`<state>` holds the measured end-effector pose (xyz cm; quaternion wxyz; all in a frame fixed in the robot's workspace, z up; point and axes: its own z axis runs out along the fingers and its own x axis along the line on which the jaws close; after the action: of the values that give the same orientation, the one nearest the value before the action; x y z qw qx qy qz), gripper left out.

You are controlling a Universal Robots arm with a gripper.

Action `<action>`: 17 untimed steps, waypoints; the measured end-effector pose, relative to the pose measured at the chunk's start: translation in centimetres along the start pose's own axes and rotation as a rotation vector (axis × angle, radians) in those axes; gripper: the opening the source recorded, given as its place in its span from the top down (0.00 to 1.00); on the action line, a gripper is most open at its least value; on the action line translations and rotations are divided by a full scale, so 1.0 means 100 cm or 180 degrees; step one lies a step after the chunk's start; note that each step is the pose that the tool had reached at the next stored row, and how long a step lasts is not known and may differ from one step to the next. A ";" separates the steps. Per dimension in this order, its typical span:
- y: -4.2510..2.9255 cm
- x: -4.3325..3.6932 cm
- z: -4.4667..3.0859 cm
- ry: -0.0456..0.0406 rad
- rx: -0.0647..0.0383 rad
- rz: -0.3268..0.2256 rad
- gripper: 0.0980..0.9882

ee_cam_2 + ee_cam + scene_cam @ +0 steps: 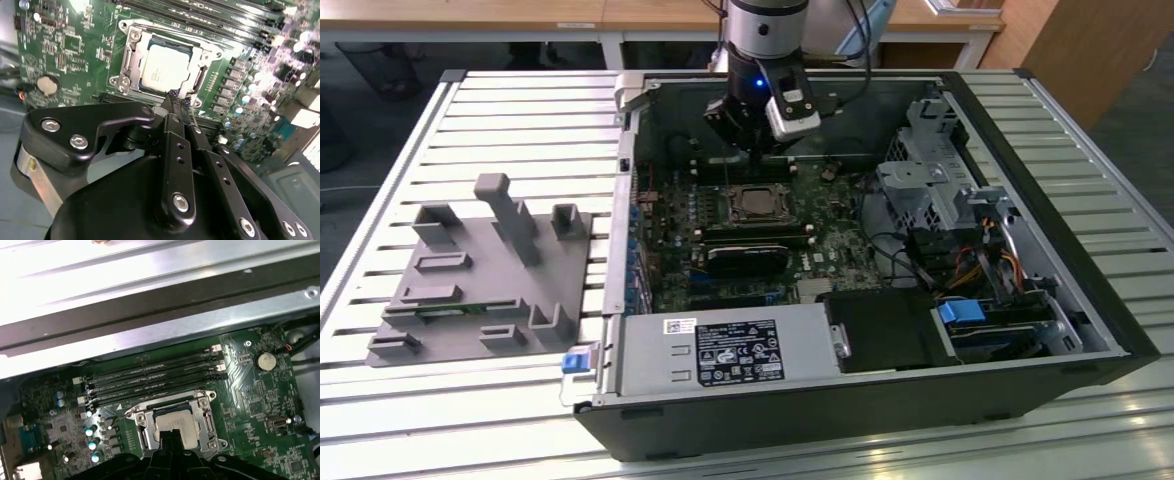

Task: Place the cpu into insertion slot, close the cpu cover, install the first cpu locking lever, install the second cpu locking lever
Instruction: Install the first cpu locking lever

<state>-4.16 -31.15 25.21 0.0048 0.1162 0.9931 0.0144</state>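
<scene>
clear over cpu cover (208, 423), mem slots (150, 376) beside

Bright, even light fills the exterior view: the white slatted table (480, 110) glares along its near slats, while the inside of the computer case (1067, 280) lies in shade, with a blue lamp (759, 83) glowing on the arm (767, 25). In the first wrist view the metal wall (150, 270) burns out to white. In the second wrist view the motherboard (65, 50) washes pale and purplish at one edge, and the black body of the gripper (176, 100), close to the lens, is sharp.
</scene>
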 end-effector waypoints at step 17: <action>-0.0024 0.0097 -0.0002 0.0013 -0.0004 -0.0531 0.97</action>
<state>-5.15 -31.16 25.21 0.0040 0.0331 0.9993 0.0148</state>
